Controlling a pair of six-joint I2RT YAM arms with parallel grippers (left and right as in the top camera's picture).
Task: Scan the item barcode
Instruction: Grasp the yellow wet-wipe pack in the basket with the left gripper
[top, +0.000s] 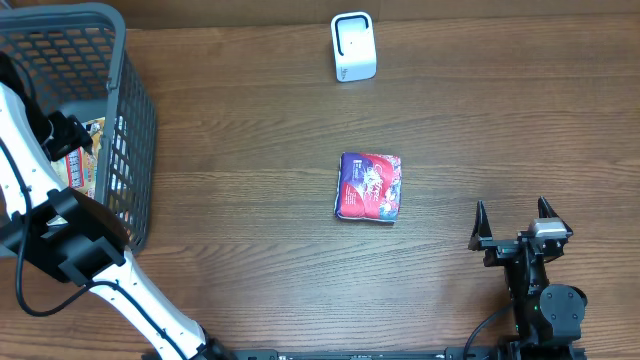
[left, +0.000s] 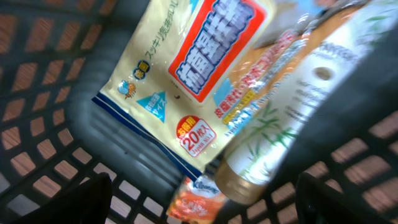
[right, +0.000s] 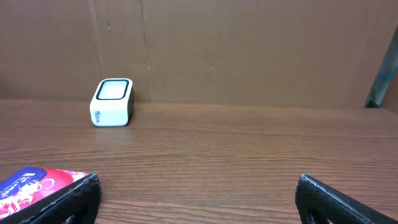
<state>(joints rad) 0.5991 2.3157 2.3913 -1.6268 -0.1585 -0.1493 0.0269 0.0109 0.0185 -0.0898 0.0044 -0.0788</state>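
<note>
Grey mesh basket, L side of tabletop. Holds yellow pouch w/ Japanese print, bamboo-print bottle alongside it, small orange pack at bottle's end. Left gripper inside basket, jaws spread wide over the goods, gripping nothing. Purple-red packet flat mid-tabletop, well apart from white scanner at far edge. Right gripper front R, wide open, empty.
</note>
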